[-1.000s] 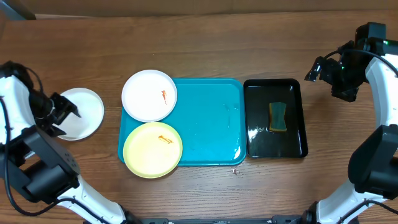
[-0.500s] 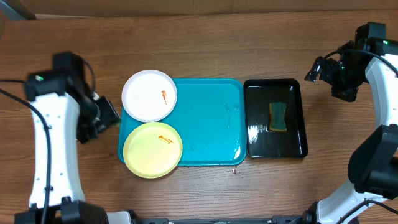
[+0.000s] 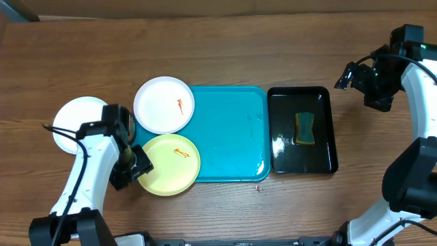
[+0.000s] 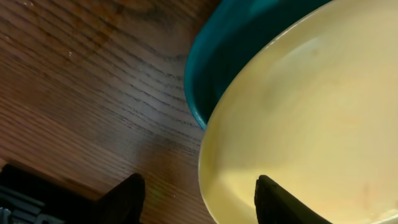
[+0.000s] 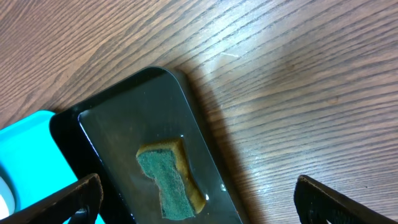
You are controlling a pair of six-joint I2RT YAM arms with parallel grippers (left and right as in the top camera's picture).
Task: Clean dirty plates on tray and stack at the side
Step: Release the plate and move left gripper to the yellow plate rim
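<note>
Wooden counter [image 3: 225,48], seen from above. At centre, the turquoise tray [image 3: 232,130], with a glossy black tray [image 3: 287,116] just beside its right edge. White plate [image 3: 160,102] on the tray's far-left corner, orange smear near its middle. Pale yellow plate [image 3: 171,167] on the near-left corner, overhanging the rim, likewise smeared. Second white plate [image 3: 72,119] off the tray, on the counter at left. Left gripper [image 3: 134,166] spread, straddling the pale yellow plate's left edge, apparently without pinching it. Right gripper [image 3: 345,76] spread wide and empty, beyond the black tray. In the black tray, a green-and-yellow sponge [image 3: 305,128].
</note>
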